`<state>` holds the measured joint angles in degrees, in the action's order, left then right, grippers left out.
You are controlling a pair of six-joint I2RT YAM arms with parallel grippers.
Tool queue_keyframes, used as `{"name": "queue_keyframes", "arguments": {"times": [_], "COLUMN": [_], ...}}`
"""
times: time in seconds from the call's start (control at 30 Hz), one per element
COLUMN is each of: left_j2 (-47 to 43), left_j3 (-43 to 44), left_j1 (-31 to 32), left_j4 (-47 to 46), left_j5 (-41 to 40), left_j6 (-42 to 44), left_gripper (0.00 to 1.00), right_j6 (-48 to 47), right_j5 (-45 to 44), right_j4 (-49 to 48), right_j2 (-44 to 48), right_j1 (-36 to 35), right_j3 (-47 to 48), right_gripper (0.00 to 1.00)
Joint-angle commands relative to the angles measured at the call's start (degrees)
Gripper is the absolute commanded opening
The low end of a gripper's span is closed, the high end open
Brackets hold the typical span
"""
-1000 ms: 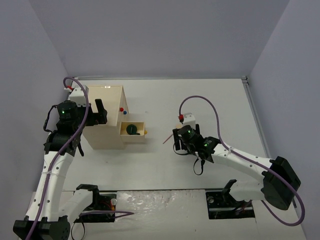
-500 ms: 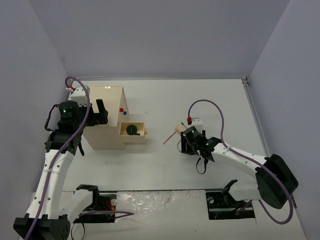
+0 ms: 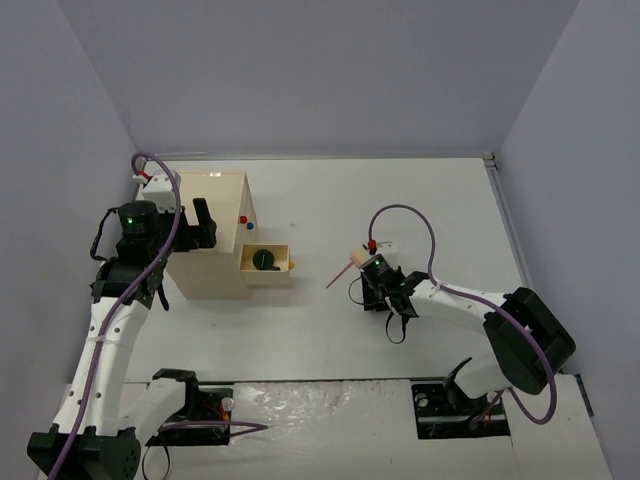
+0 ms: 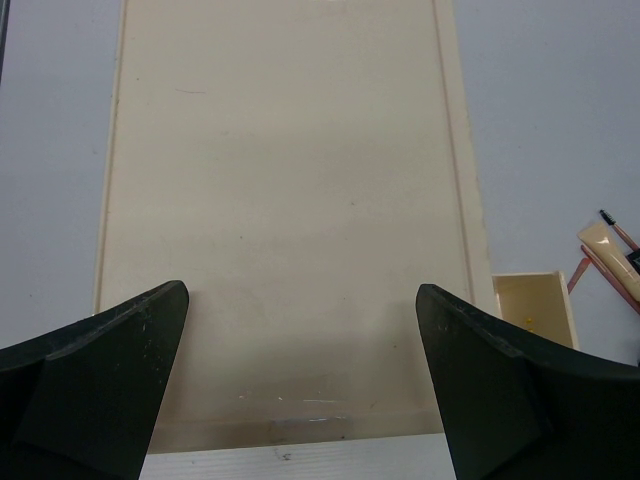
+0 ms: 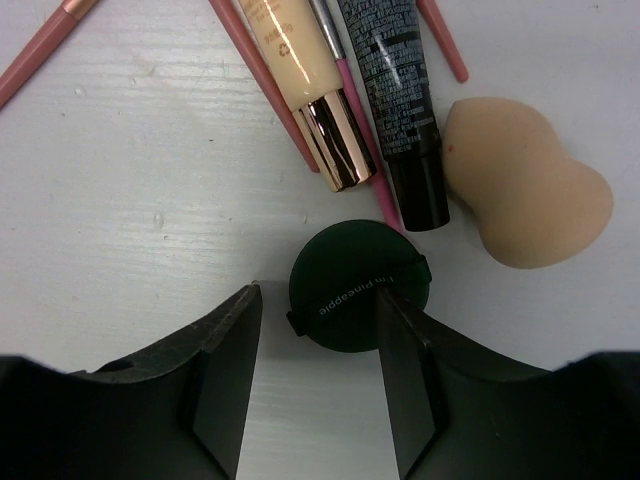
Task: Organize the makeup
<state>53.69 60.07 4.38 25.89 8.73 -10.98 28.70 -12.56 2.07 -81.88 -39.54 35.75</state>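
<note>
Worktop [image 5: 120, 220]: white; makeup [image 5: 300, 70] lies beyond our right hand [image 5: 315, 310].
Hand: released, green compact [image 5: 350, 285] off-centre in its gap.
Next: we centre, then squeeze.

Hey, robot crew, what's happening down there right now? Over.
Left gripper open, over cream box. Right gripper open, straddling dark green compact, not yet gripped. Black tube, pink pencil crowding compact's far edge.

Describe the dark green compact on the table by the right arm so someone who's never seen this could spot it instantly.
On the white table, right of the cream box, makeup lies under the right gripper. Between its black fingers sits a dark green round compact with white lettering. Unlike the long tubes, thin pink pencils and beige sponge beside it, it is round and flat.
</note>
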Motion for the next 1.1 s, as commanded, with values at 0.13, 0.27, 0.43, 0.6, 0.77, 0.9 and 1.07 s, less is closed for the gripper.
{"name": "queue_keyframes", "arguments": {"times": [0.13, 0.27, 0.43, 0.6, 0.77, 0.9, 1.07], "left_j2": [0.01, -0.08, -0.10, -0.03, -0.04, 0.01, 0.01], "left_j3": [1.27, 1.27, 1.19, 1.27, 1.19, 1.19, 1.03], "left_j1": [-0.25, -0.25, -0.25, -0.29, -0.30, -0.25, -0.34], "left_j4": [-2.95, -2.95, -3.04, -2.95, -2.95, -3.01, -3.19], "left_j5": [0.52, 0.67, 0.50, 0.32, 0.28, 0.38, 0.41], "left_j6": [-0.62, -0.62, -0.61, -0.53, -0.49, -0.47, -0.53], "left_gripper": [0.97, 0.97, 0.97, 0.97, 0.97, 0.97, 0.97], "right_j6": [1.16, 1.45, 0.44, -2.81, -10.63, -17.62, -22.46], "right_j5": [1.47, 0.87, -1.03, -0.08, 6.76, 13.93, 20.47], "right_j4": [-1.43, -0.66, 3.37, 6.94, 7.08, 6.80, 4.78], "right_j2": [-1.88, 0.05, 3.74, 8.12, 7.32, 3.00, -4.79], "right_j1": [0.67, 0.60, -1.51, -7.54, -9.46, -9.98, -11.43], "right_j3": [1.27, 0.90, 2.67, 10.63, 21.56, 32.20, 43.62], "right_gripper": [0.26, 0.11, 0.00, 0.00, 0.00, 0.00, 0.00]}}
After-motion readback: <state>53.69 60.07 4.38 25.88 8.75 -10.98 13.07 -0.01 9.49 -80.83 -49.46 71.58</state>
